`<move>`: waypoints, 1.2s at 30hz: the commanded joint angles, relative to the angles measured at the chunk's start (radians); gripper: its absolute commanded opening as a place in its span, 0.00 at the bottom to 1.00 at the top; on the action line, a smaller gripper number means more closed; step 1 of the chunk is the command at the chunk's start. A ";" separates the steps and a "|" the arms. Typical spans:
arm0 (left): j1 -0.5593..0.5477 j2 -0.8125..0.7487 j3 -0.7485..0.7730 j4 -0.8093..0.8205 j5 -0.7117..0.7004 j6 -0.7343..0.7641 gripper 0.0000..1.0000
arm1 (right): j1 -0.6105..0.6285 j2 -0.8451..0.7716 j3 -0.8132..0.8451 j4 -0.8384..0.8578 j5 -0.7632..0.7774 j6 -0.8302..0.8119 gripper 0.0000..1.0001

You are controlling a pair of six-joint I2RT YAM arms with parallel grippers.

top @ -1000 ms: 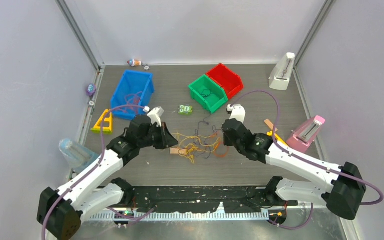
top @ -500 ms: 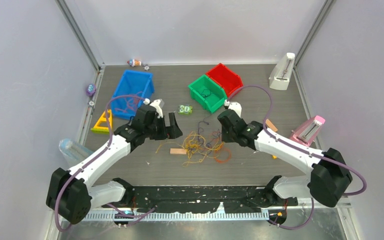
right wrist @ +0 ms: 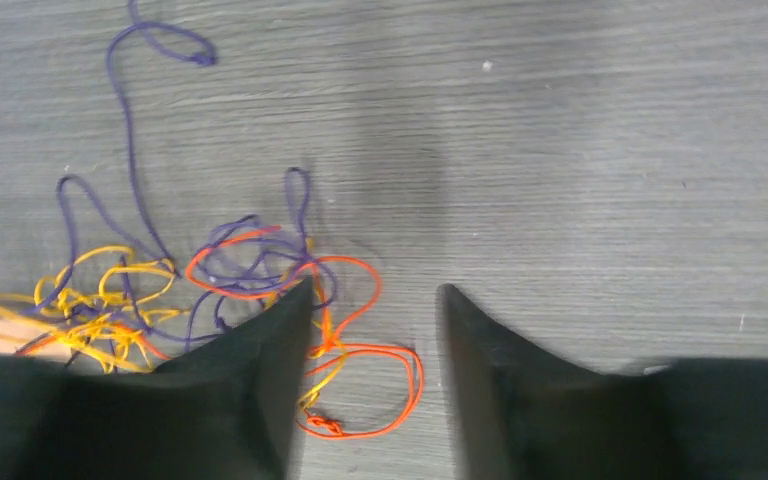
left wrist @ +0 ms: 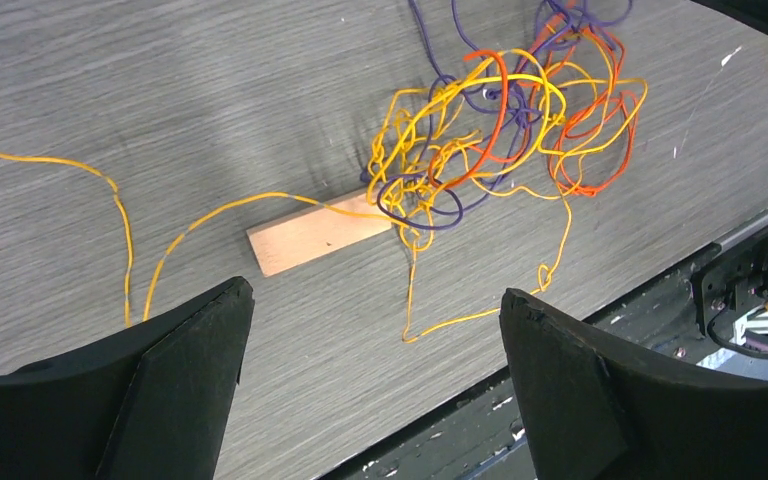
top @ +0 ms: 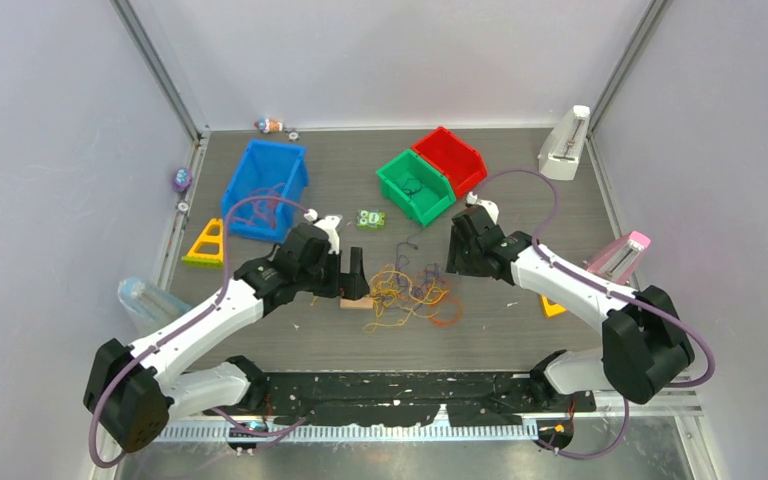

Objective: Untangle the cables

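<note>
The cables lie in a loose tangle of orange, yellow, red and purple strands on the grey table, mid-way between the arms. In the left wrist view the cables sit ahead of my left gripper, which stands wide open above bare table with nothing in it. A thin yellow strand trails toward it. My right gripper is open by a narrow gap and holds nothing. An orange loop lies on the table under that gap. From above, the left gripper is left of the tangle and the right gripper is to its upper right.
A small wooden block lies at the tangle's left edge. Farther back stand a blue bin, a green bin and a red bin. A yellow triangle and a plastic bottle are at the left; white and pink stands are at the right.
Both grippers were shut at the tangle. The left one opened wide and the right one has now opened a little and moved slightly aside. The cables lie loose.
</note>
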 commanded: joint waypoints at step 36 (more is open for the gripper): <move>-0.232 0.214 -0.052 0.354 -0.057 -0.283 0.83 | -0.002 0.012 -0.085 0.269 -0.367 -0.382 0.82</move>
